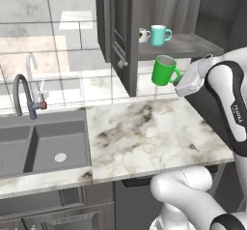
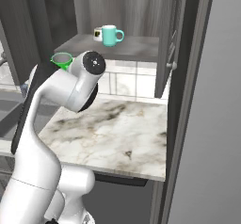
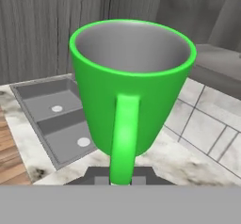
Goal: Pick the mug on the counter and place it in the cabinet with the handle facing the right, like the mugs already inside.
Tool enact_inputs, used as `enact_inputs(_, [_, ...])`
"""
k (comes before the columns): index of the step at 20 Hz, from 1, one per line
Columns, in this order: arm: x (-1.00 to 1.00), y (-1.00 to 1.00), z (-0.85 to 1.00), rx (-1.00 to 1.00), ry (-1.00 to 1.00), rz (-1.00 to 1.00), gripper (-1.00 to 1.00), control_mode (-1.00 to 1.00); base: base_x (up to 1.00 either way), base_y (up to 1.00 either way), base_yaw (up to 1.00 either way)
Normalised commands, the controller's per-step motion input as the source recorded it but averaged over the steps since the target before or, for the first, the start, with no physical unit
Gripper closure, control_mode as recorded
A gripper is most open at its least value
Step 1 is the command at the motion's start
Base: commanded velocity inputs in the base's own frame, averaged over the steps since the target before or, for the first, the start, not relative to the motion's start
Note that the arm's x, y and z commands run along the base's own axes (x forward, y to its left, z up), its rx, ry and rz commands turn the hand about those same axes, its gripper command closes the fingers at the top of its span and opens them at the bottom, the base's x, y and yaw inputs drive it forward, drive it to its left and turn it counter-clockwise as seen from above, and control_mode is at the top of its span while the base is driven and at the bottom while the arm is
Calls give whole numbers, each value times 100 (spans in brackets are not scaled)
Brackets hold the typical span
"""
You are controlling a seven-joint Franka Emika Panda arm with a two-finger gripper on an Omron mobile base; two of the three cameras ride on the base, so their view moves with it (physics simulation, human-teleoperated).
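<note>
Counter (image 1: 154,137): white marble slab with dark veining, bare on top; a double grey sink (image 1: 43,144) with a curved tap (image 1: 21,96) is set into its left part.

Cabinet (image 1: 120,26): dark grey wood-grain wall unit above the counter, door swung open, round knob showing in the right base view. Flat grey shelf (image 1: 193,45) inside.

Robot arm: white with dark joints, raised over the counter towards the shelf.

Green mug (image 1: 164,71): glossy, grey inside, held in the air above the counter, just below and in front of the shelf edge, tilted slightly. Handle (image 3: 123,138) points back at the hand.

Gripper (image 3: 120,180): fingers clamped on the lower end of the green handle, mug body directly beyond the fingertips.

Teal mug (image 1: 159,35): upright on the shelf, handle to the right.

White mug (image 1: 143,35): smaller, dark markings, just left of the teal mug.
</note>
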Motion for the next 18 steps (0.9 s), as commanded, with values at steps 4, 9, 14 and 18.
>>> enact_inputs(4, [4,0,33,0,0,7,100,-100,0,0,0])
enact_inputs(9, [13,-1,34,0,0,6,100,-100,0,0,0])
enact_inputs(14, [18,-3,21,0,0,3,100,-100,0,0,0])
enact_inputs(18, [31,-10,1,1,0,0,100,-100,0,0,0])
